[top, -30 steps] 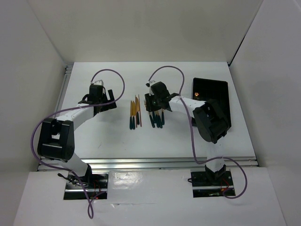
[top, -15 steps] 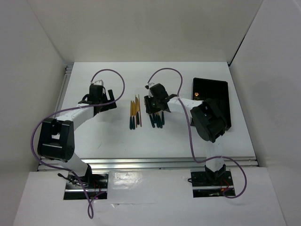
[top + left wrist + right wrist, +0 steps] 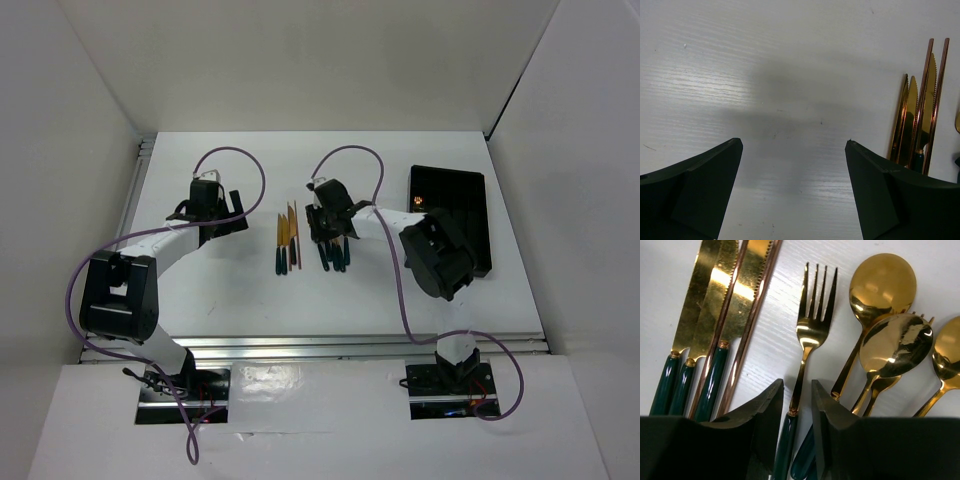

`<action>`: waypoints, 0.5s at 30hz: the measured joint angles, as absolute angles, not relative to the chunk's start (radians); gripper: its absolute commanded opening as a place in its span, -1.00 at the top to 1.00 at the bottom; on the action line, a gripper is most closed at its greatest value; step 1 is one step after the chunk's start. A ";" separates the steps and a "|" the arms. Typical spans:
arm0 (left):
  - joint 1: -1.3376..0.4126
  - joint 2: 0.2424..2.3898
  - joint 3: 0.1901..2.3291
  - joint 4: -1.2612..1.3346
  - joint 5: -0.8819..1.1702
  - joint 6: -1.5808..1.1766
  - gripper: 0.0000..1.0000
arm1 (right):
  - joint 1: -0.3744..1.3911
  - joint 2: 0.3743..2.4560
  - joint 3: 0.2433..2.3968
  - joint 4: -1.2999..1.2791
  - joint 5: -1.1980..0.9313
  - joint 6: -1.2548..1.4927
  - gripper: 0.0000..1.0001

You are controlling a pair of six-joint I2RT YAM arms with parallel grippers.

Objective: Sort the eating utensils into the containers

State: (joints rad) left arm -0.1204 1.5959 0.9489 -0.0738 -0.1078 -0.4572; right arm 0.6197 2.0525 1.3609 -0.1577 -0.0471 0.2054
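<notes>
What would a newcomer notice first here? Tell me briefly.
Gold-headed, green-handled knives, a fork and spoons lie side by side at the table's middle. The right claw straddles the fork's handle, jaws apart. The left claw hangs open over bare tabletop, and the black tray sits far right.

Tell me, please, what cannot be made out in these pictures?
- Top view: the tray's near end is partly hidden by the right arm; its compartments are too dark to count.
- Top view: the right gripper covers the heads of the utensils beneath it.
- Right wrist view: the bottom edge cuts off the end of the fork's handle.
- Left wrist view: the left gripper cuts off the knives.
</notes>
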 measured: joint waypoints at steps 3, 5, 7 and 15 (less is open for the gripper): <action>-0.120 1.596 0.949 -0.074 -0.107 -0.457 -0.98 | 0.619 2.057 1.367 -0.163 -0.032 0.208 0.40; -0.120 1.596 0.949 -0.074 -0.107 -0.457 -0.98 | 0.619 2.060 1.369 -0.164 -0.026 0.209 0.53; -0.120 1.596 0.949 -0.074 -0.108 -0.457 -0.98 | 0.619 2.062 1.370 -0.164 -0.022 0.211 0.59; -0.120 1.596 0.949 -0.074 -0.107 -0.457 -0.98 | 0.620 2.085 1.404 -0.171 -0.021 0.216 0.90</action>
State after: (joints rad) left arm -0.1204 1.5959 0.9489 -0.0738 -0.1074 -0.4568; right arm 0.6197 2.0850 1.4044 -0.1715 -0.0212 0.2161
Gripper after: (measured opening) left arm 0.992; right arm 0.087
